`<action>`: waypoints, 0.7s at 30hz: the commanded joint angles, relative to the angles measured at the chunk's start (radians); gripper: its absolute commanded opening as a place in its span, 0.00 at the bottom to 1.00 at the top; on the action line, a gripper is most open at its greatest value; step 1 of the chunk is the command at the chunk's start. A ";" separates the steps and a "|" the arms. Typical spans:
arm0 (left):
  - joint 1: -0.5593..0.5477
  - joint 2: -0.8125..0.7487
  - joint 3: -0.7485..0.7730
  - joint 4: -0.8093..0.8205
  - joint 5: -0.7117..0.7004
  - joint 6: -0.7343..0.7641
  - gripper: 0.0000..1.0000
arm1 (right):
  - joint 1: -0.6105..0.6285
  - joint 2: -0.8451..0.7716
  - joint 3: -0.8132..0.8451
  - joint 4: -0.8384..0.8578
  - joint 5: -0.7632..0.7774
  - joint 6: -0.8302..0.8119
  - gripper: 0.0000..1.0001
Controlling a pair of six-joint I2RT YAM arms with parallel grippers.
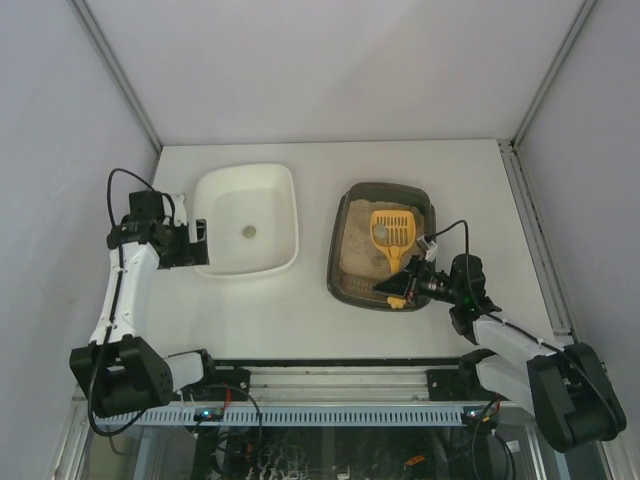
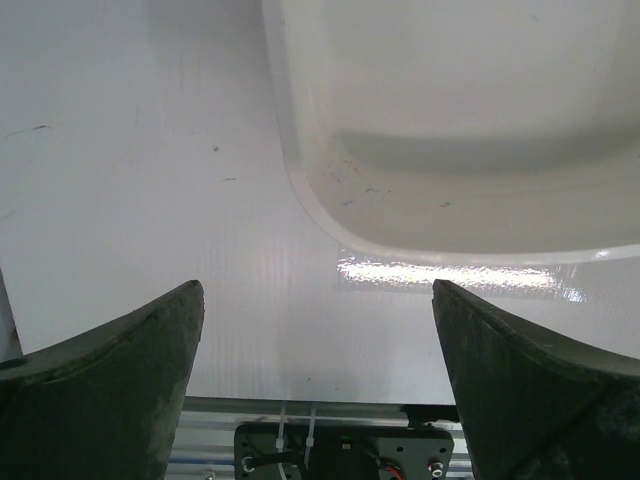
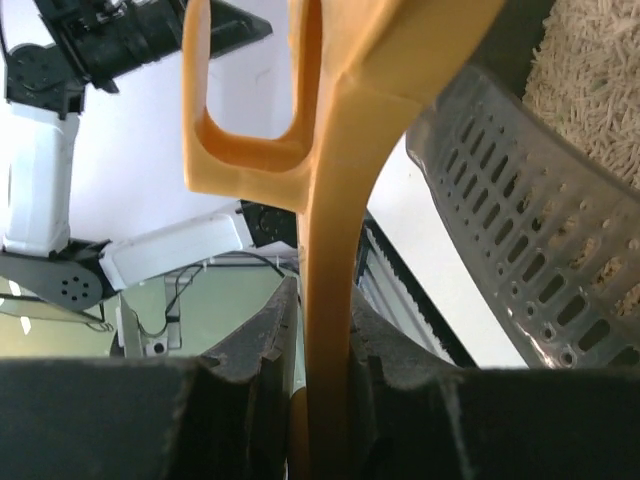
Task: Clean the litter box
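The dark brown-grey litter box (image 1: 335, 265) with pale sandy litter (image 1: 360, 250) sits right of the table's middle. A yellow slotted scoop (image 1: 392, 232) lies over the litter with a small grey lump (image 1: 380, 230) on its head. My right gripper (image 1: 402, 290) is shut on the scoop's handle at the box's near rim. In the right wrist view the gripper (image 3: 325, 300) clamps the yellow handle (image 3: 335, 170), with the ribbed rim (image 3: 500, 190) and litter (image 3: 600, 60) to the right. My left gripper (image 1: 198, 242) is open and empty beside the white tray; it also shows in the left wrist view (image 2: 318, 295).
A white rounded tray (image 1: 285, 200) stands left of the litter box with a small grey lump (image 1: 249, 231) inside. Its corner shows in the left wrist view (image 2: 310, 190). Grey walls enclose the table on three sides. The rail with the arm bases runs along the near edge (image 1: 330, 372).
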 commanded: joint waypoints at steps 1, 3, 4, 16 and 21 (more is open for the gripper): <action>-0.006 -0.027 -0.027 0.006 0.032 0.008 1.00 | -0.030 -0.043 0.026 0.102 0.003 0.023 0.00; -0.005 -0.035 -0.027 0.008 0.035 0.007 1.00 | 0.038 -0.030 0.093 -0.016 0.010 -0.053 0.00; -0.006 -0.038 -0.025 0.007 0.036 0.008 1.00 | 0.072 -0.025 0.118 -0.052 0.015 -0.071 0.00; 0.011 -0.019 0.109 -0.084 0.051 0.048 1.00 | 0.359 0.393 1.017 -1.060 0.447 -0.559 0.00; 0.152 0.029 0.194 -0.142 0.216 0.060 1.00 | 0.469 0.685 1.354 -1.259 0.577 -0.645 0.00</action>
